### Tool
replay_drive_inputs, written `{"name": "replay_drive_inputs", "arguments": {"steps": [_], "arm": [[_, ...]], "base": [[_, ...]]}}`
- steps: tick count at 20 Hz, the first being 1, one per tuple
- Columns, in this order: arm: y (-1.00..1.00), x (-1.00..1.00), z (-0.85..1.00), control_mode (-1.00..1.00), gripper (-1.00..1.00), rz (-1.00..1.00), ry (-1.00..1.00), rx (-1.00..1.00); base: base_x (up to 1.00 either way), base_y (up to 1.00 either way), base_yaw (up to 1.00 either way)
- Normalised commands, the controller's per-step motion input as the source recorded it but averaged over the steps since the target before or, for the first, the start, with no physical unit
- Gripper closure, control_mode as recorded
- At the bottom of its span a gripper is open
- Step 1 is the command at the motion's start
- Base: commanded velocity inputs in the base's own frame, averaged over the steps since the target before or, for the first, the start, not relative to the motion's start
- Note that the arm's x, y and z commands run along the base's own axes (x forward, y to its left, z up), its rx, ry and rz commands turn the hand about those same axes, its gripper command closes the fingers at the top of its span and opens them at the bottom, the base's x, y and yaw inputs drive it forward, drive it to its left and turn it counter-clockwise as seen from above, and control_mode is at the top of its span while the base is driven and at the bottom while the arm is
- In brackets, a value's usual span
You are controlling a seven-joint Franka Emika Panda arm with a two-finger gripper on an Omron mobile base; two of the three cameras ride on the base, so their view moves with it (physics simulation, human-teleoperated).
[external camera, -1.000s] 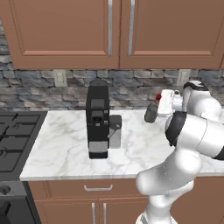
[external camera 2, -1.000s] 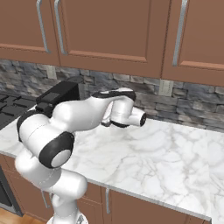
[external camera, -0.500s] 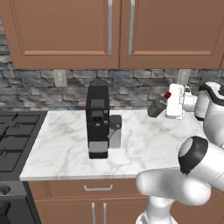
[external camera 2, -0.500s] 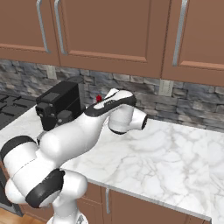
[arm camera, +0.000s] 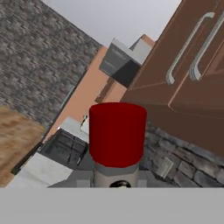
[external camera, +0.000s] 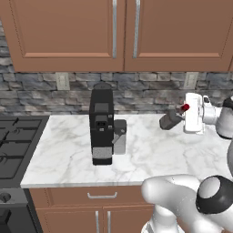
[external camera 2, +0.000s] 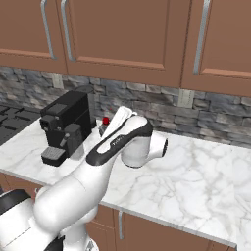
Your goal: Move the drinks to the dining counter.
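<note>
Above the worktop (external camera: pixel 150 154), right of the coffee machine (external camera: pixel 102 126), my gripper (external camera: pixel 178 116) holds 1 red-capped bottle (arm camera: pixel 117 143) aloft.

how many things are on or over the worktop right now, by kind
bottles: 1, the grey one with the red cap, held off the worktop in the gripper
coffee machines: 1
total: 2
</note>
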Motion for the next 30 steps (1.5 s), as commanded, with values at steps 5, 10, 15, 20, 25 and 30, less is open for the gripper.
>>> {"name": "replay_drive_inputs", "arguments": {"steps": [5,10,15,20,25,30], "arm": [[0.0,-0.86,0.0,-1.0,1.0,0.03,-0.14,0.0],[0.0,-0.43,0.01,-1.0,1.0,0.01,-0.12,0.0],[0.0,0.0,0.0,1.0,1.0,0.0,0.0,0.0],[0.0,0.0,0.0,1.0,1.0,0.0,0.0,0.0],[0.0,0.0,0.0,1.0,1.0,0.0,0.0,0.0],[0.0,0.0,0.0,1.0,1.0,0.0,0.0,0.0]], "base": [[0.0,0.0,0.0],[0.0,0.0,0.0],[0.0,0.0,0.0],[-0.31,0.0,0.01],[-0.94,0.0,0.09],[-0.99,0.09,0.2]]}}
